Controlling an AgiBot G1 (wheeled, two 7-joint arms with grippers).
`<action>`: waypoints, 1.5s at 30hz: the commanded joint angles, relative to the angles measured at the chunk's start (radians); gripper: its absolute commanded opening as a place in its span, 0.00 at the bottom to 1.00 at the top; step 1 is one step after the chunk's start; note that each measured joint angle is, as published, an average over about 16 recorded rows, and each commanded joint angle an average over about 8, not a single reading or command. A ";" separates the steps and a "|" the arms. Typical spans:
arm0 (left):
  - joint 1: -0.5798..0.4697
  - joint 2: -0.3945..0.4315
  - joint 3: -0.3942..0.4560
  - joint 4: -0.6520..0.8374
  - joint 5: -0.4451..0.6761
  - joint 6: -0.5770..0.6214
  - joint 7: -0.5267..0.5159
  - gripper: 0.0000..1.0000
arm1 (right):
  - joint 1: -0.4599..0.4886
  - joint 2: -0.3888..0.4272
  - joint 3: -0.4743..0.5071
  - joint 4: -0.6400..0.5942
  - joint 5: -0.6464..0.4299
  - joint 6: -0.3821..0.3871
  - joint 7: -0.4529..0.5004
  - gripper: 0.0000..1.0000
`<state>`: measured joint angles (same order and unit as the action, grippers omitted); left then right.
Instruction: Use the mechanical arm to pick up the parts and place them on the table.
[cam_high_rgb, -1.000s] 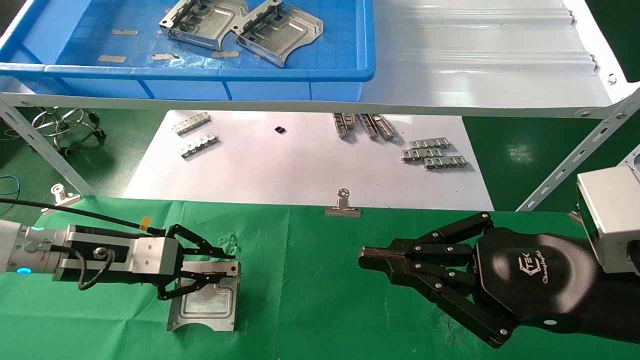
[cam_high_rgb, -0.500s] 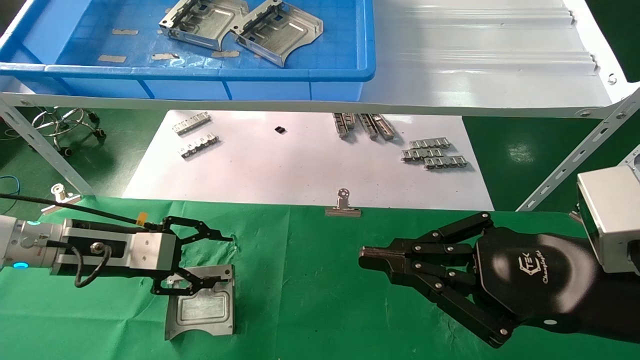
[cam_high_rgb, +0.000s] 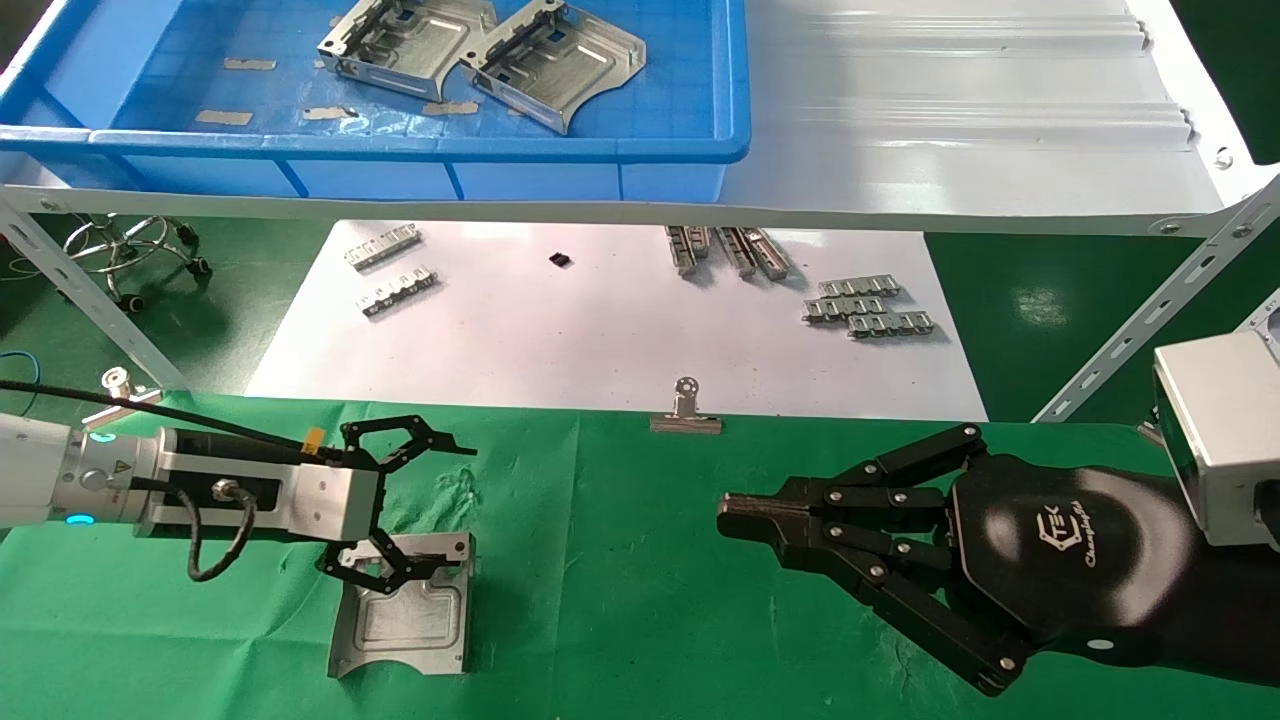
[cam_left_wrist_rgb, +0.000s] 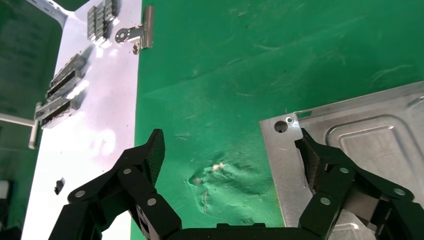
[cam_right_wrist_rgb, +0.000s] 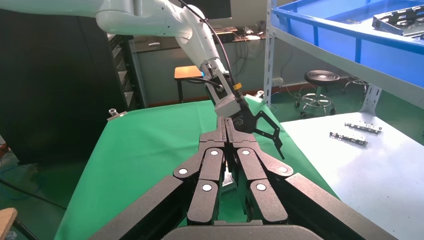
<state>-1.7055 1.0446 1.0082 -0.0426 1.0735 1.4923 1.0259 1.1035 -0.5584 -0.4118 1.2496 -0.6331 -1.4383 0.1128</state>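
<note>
Placed part: You have one part (cam_high_rgb: 403, 620) lying flat on the green counter (cam_high_rgb: 620, 560), its concave-cut edge toward the robot and its far edge under the left gripper (cam_high_rgb: 420, 505).
Left fingers: Your left gripper's fingers are spread wide. The nearer finger (cam_left_wrist_rgb: 320, 167) overlaps the part's corner by the small hole; I can't tell whether it touches. The other finger (cam_left_wrist_rgb: 145, 165) hangs over bare cloth, well clear of the plate. Nothing is pinched.
Key relation: The part sits off to one finger's side, not centred in the gap, so I judge this a release and not a grasp.
Remaining parts: Two more parts (cam_high_rgb: 480, 50) lie side by side in the blue tray (cam_high_rgb: 400, 150) on the grey shelf (cam_high_rgb: 950, 120), beyond and above the left gripper.
Nearer arm: The left arm is closer to the tray, so your next reach probably goes up and forward from there.
Right gripper: Your right gripper (cam_high_rgb: 740, 520) hovers idle over the counter with its fingers pressed together, well apart from the part.
</note>
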 joint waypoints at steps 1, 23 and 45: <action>-0.002 0.007 -0.001 0.004 -0.001 -0.009 0.008 1.00 | 0.000 0.000 0.000 0.000 0.000 0.000 0.000 0.00; 0.001 0.038 0.001 0.036 0.003 -0.049 0.045 1.00 | 0.000 0.000 0.000 0.000 0.000 0.000 0.000 0.00; -0.002 -0.001 -0.026 0.032 -0.037 0.081 -0.014 1.00 | 0.000 0.000 0.000 0.000 0.000 0.000 0.000 0.00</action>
<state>-1.7038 1.0393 0.9781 -0.0272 1.0266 1.5630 0.9829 1.1035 -0.5583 -0.4119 1.2496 -0.6330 -1.4382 0.1128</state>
